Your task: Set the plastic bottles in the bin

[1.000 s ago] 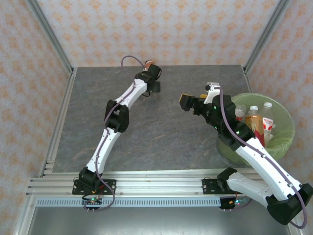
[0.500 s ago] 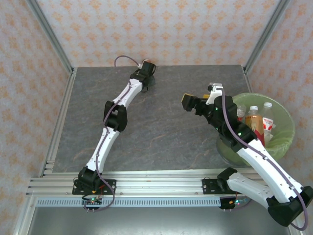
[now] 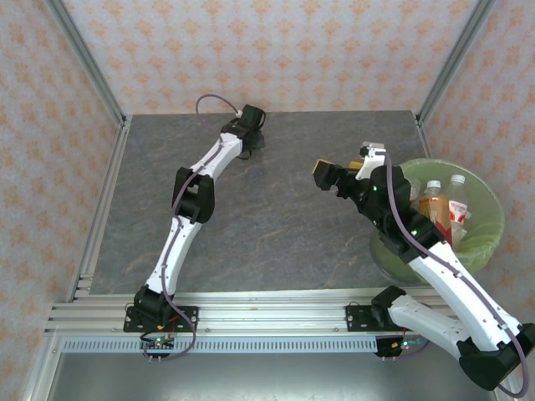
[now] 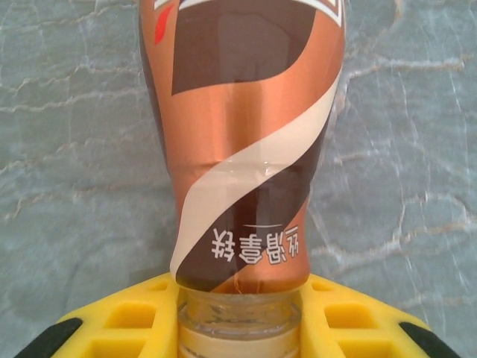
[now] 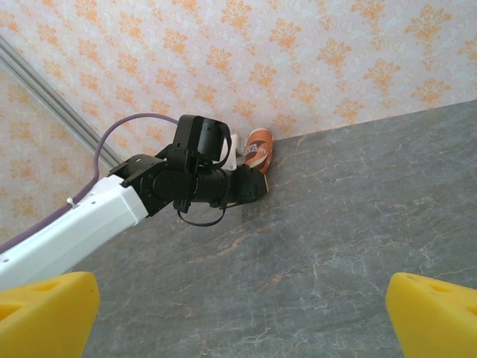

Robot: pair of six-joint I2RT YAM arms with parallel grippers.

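The left gripper [image 4: 238,328] is clamped on the clear neck of a brown-orange bottle [image 4: 246,149], with a yellow finger [image 4: 130,317] on either side of it. The bottle's sleeve is glossy copper and dark brown with a cream band sweeping across it, and small printed characters sit just above the neck. From the right wrist view, this bottle [image 5: 258,149] is at the far edge of the table [image 3: 276,225], close to the patterned wall and near the middle of the view. Whether it rests on the surface or is raised, I cannot tell. The right gripper [image 3: 338,174] hangs with its fingers wide apart, holding nothing, just left of the bin [image 3: 489,242]. The green-lined bin stands at the right and holds several upright bottles [image 3: 432,205], clear with white caps and red labels.
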